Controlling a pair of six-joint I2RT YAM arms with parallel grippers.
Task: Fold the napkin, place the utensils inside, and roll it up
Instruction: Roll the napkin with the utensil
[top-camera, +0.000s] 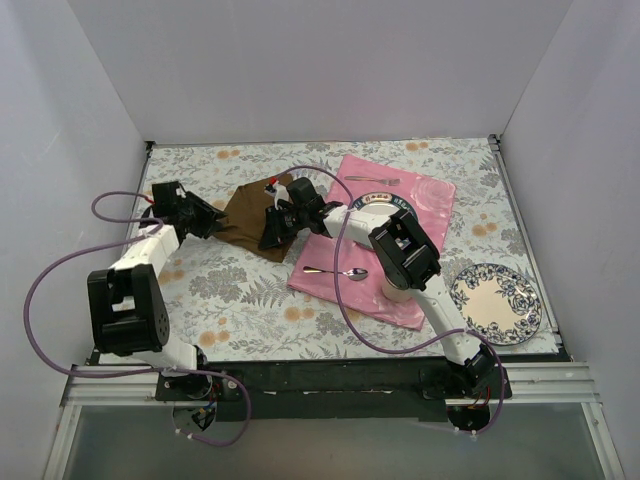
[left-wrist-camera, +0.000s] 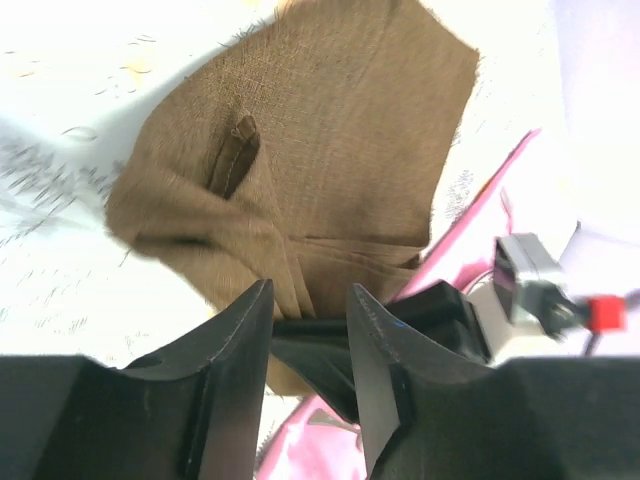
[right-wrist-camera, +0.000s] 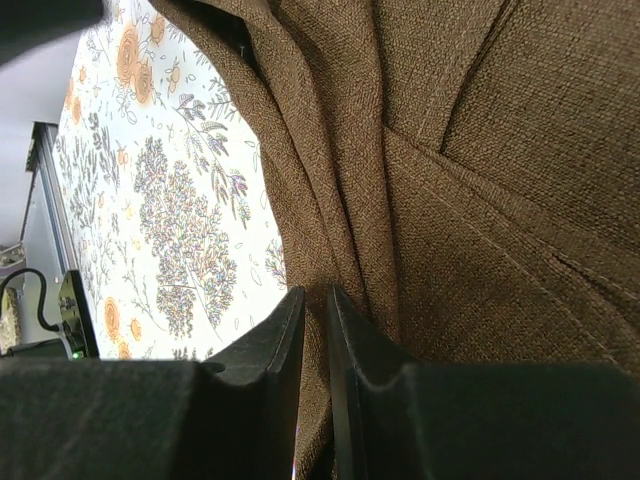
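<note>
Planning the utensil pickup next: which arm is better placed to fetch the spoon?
Right, probably. The spoon lies on the pink mat beside the right arm; the left arm sits beyond the napkin, farther off.

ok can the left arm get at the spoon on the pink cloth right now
Probably not directly: the left gripper is at the left edge of the napkin, and the right gripper, pinching the napkin, sits roughly between it and the spoon on the pink cloth.
</note>
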